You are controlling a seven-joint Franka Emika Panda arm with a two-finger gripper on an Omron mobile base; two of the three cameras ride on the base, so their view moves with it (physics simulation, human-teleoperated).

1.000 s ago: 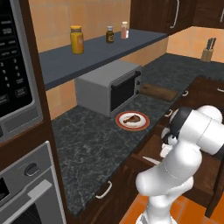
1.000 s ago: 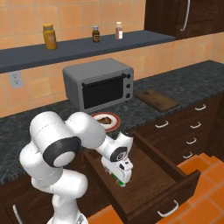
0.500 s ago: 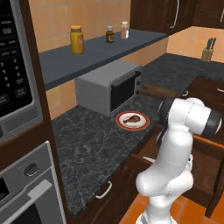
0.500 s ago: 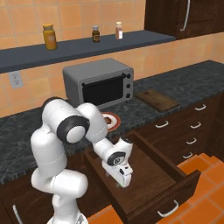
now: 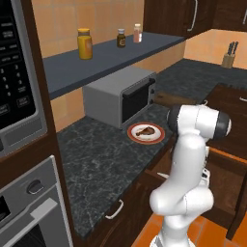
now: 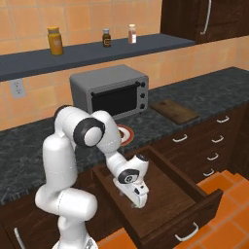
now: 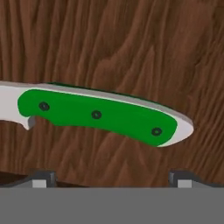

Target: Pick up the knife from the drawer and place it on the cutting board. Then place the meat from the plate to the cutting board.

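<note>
Since a second ago the arm has folded down: its elbow has swung in toward the bench and the end effector (image 6: 138, 198) has dropped lower into the open drawer (image 6: 194, 187), wrist pointing at the drawer floor.

Seen from the hand, going left to right, the knife (image 7: 96, 116) lies flat on the brown wood straight ahead of the end effector (image 7: 109, 177): silver blade running off the left edge, then the green handle with its three dark rivets, then the rounded butt ending about level with the right fingertip (image 7: 186, 178). Its long axis therefore runs across the view, roughly along the line between the two tips, dipping slightly to the right. As I judge it, the tips sit at the two ends of the handle and not on its two flanks, so a turn of the wrist seems needed before closing.

Both tips stand wide apart, as far as they go, holding nothing and touching nothing.

Up on the bench, the meat (image 5: 144, 130) sits on the plate (image 5: 157, 138) before the oven, and the board (image 6: 174, 111) lies further right, bare.
</note>
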